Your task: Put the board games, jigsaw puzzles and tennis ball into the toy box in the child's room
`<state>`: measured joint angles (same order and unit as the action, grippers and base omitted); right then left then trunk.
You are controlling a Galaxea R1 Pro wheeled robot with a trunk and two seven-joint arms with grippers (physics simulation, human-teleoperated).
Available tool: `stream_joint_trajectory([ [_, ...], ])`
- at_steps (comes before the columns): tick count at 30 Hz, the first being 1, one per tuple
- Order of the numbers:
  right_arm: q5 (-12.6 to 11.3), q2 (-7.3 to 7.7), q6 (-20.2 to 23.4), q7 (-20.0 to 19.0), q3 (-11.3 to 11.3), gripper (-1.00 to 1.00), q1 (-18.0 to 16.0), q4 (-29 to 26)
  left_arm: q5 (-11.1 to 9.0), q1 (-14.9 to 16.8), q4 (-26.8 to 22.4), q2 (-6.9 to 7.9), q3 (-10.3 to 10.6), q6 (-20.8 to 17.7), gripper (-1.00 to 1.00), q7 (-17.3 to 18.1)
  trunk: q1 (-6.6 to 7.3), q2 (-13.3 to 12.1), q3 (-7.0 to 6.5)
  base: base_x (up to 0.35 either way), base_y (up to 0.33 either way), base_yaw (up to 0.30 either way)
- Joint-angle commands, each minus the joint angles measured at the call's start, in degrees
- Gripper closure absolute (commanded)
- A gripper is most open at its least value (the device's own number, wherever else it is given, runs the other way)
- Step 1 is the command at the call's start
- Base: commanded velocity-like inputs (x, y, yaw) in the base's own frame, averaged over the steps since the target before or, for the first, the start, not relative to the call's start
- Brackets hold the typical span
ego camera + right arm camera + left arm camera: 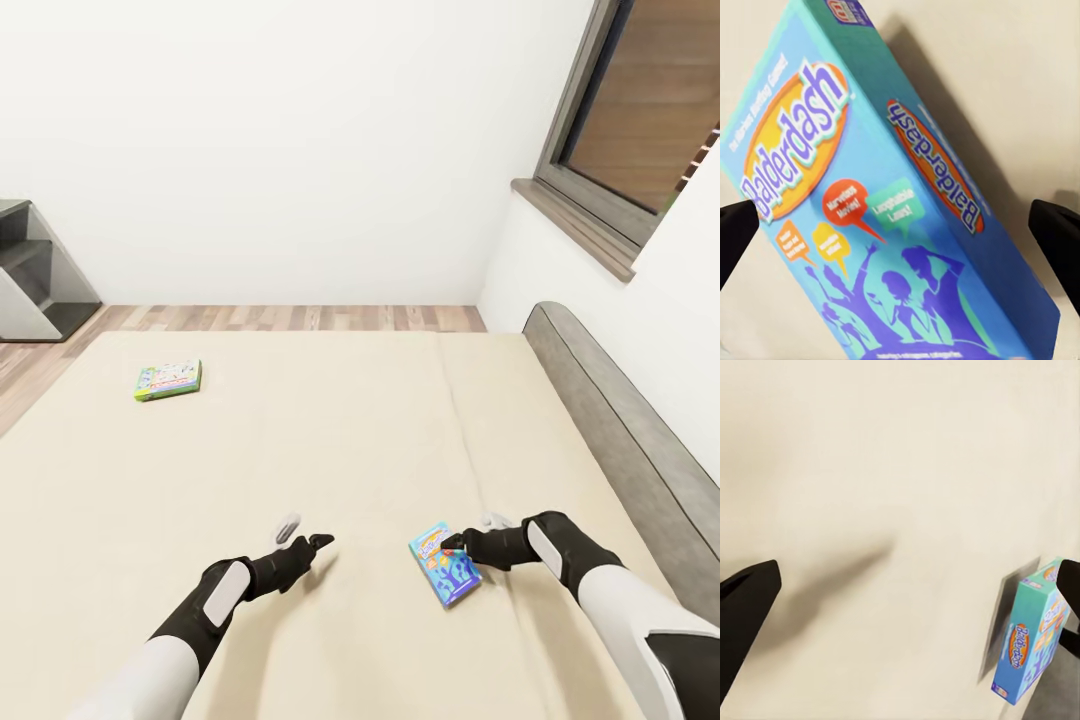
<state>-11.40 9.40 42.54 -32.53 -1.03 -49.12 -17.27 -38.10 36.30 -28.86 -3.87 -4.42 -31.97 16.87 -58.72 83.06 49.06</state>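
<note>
My right arm is reaching the blue game box on the bed.

I see the blue Balderdash box [445,564] lying on the cream bed [330,450], near the front edge and toward the grey headboard [620,430] side. My right gripper [458,547] is at the box, and in the right wrist view its two black fingers [1056,241] are spread wide, one on each side of the box [870,202]; I cannot tell if they touch it. My left gripper [318,545] hangs over bare mattress, well apart from the box, and its fingers [746,615] look spread with nothing between them. A second game box [169,380], green and white, lies far off on the other side of the bed, near the wood floor [290,318].
</note>
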Motion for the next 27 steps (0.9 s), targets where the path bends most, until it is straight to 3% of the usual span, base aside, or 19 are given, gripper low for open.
stream_joint_trajectory([
  [1, -0.1, 0.03, 0.5, 0.2, -0.4, -1.00, 0.1, 0.0, 0.2, 0.0, 0.0, -0.07, -0.5, -0.3, -1.00, -0.3, -0.01, 0.0, 0.05, 0.000, 0.000, 0.000],
  [5, -0.5, 0.06, 0.6, 0.1, -0.4, -1.00, 0.1, 0.0, -0.5, 0.0, 0.0, -0.07, -0.5, -0.3, -1.00, -0.6, -0.01, 0.0, 0.05, 0.000, 0.000, 0.000],
  [6, 4.0, 0.06, 0.6, 0.1, -0.4, -1.00, 0.2, 0.0, 3.7, 0.0, 0.0, -0.08, -0.5, -0.3, -1.00, -0.6, -0.01, 0.0, 0.05, 0.000, 0.000, 0.000],
  [27, 4.0, 0.09, 0.8, 0.0, -0.4, -1.00, 0.3, 0.0, 3.7, 0.0, -0.1, -0.09, -0.5, -0.3, -1.00, -0.6, -0.01, 0.0, 0.05, 0.000, 0.000, 0.000],
])
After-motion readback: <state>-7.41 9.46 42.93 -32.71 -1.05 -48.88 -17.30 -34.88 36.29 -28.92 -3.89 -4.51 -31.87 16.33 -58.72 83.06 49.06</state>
